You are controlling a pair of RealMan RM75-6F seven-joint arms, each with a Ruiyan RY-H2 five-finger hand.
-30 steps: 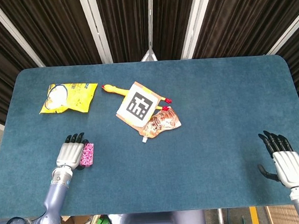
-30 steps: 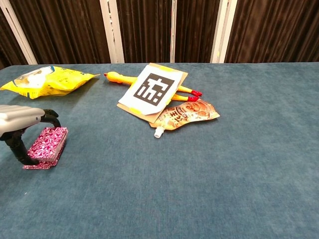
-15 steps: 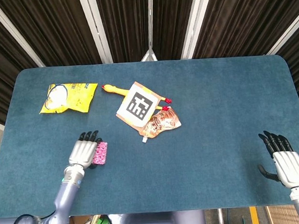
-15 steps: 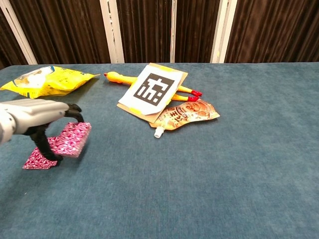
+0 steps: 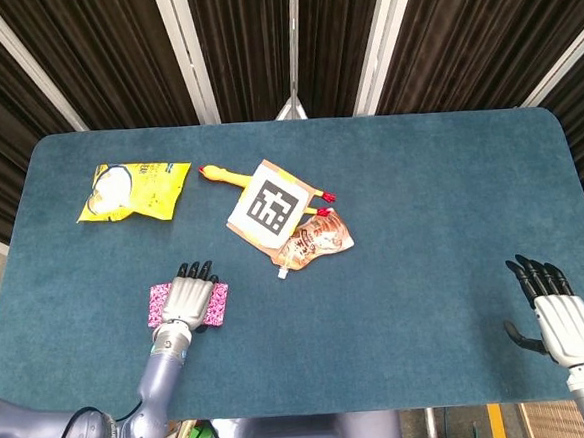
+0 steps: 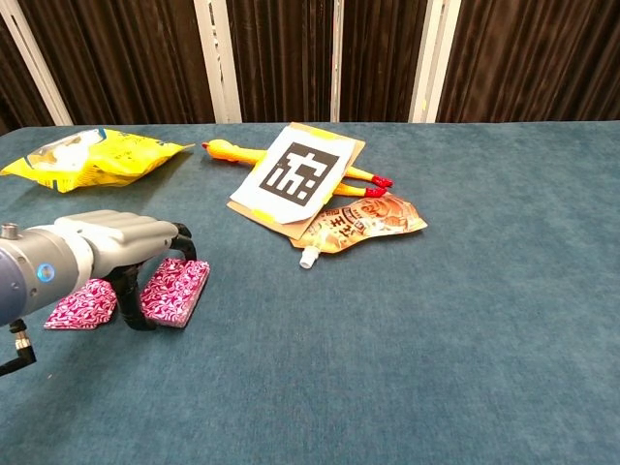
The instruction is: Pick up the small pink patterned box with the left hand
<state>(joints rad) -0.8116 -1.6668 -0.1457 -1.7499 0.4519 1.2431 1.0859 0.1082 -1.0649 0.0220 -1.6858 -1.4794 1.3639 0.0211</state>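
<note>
Blue felt-topped table (image 5: 421, 200). White square card with a black fiducial marker (image 5: 269, 206); no legible text. Nearer than the card, left hand (image 5: 189, 299) grips small pink patterned box (image 6: 175, 291), palm down. Right hand (image 5: 557, 313) far right, fingers spread, empty.

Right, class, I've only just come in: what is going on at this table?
The robot's left hand holds a small pink patterned box between its fingers, at the near left of the blue table. A second pink patterned piece lies flat beside it. The right hand rests open at the near right, holding nothing. A yellow snack bag, a marker card, a rubber chicken and a pouch lie untouched further back.
</note>
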